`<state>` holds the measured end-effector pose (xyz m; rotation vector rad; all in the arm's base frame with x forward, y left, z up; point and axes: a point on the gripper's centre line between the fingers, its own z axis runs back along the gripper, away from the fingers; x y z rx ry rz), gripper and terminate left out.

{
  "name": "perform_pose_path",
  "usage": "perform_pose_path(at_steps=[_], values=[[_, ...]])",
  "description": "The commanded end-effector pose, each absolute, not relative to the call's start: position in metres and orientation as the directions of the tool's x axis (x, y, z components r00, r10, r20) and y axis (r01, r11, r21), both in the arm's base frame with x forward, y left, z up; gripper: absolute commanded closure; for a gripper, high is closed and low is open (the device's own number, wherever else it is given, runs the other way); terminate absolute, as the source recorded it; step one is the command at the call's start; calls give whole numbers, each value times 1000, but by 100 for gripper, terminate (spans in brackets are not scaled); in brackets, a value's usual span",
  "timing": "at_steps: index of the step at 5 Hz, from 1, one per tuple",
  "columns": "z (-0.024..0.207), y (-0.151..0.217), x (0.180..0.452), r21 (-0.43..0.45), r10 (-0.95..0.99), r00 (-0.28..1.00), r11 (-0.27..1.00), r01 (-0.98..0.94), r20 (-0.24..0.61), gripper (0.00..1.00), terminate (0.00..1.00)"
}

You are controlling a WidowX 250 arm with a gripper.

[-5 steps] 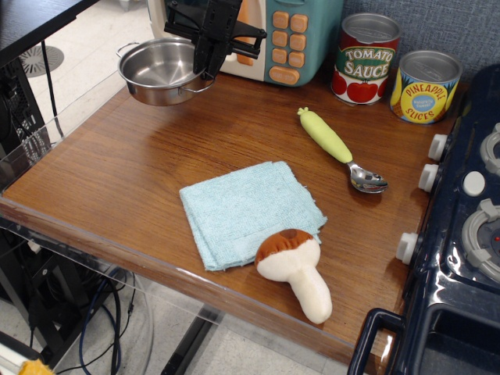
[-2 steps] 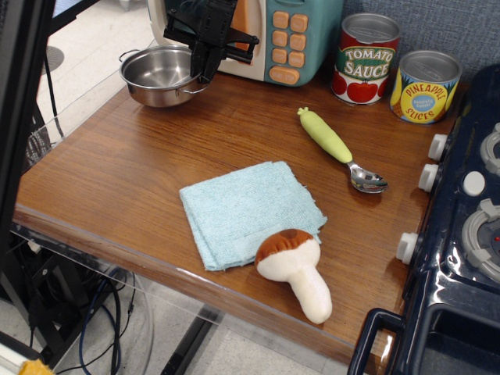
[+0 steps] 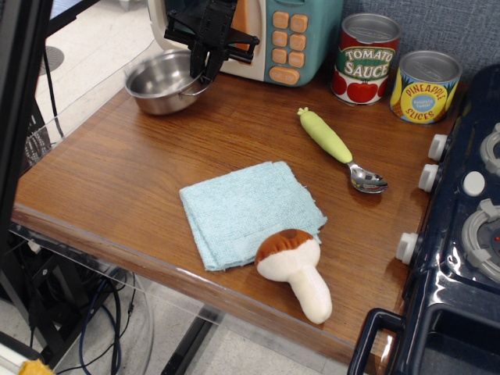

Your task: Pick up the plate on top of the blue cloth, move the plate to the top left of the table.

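The plate (image 3: 158, 80), a small shiny steel pot with wire loop handles, is at the top left corner of the table (image 3: 117, 180), slightly tilted and low at the surface. My black gripper (image 3: 201, 70) comes down from above and is shut on the pot's right rim. The blue cloth (image 3: 248, 211) lies flat and bare in the middle front of the table, well apart from the pot.
A plush mushroom (image 3: 297, 269) lies at the cloth's front right corner. A green-handled spoon (image 3: 337, 148) lies to the right. A toy microwave (image 3: 289, 35) and two cans (image 3: 366, 58) stand at the back. A dark blue toy stove (image 3: 461, 250) fills the right side.
The gripper has lowered the pot from above the table's back left edge down to the surface and slightly right. The pot now sits tilted.
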<state>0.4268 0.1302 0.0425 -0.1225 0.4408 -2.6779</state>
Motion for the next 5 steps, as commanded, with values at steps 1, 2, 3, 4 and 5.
perform_pose_path(at_steps=[1,2,3,4,5], values=[[64,132,425,-315,-419,-908,-859,403,-19,0,0],[69,129,425,-314,-411,-911,-862,398,-29,0,0],[85,124,426,-290,-397,-916,-872,394,-53,0,0],[113,118,420,-272,-395,-912,-870,411,-113,0,0],[134,112,412,-259,-382,-908,-871,416,-172,0,0]])
